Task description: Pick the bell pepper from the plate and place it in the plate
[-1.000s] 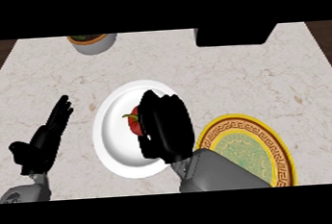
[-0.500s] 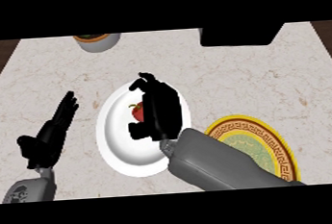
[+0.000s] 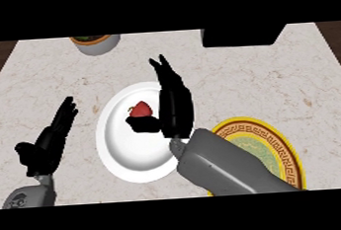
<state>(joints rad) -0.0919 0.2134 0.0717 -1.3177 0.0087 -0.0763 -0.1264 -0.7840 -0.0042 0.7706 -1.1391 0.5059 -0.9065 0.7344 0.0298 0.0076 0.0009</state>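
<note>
Hovering over the white plate (image 3: 125, 154), the right hand (image 3: 174, 104) has its fingers straight just beside the pepper (image 3: 142, 109), thumb toward it but nothing grasped, so I'd guess it's lining up the grab for the yellow plate (image 3: 278, 145), left hand (image 3: 47, 144) resting relaxed.

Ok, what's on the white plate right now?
A red bell pepper sits on the white plate; the right hand, fingers straight, covers the plate's right side and whatever lies beneath.
</note>
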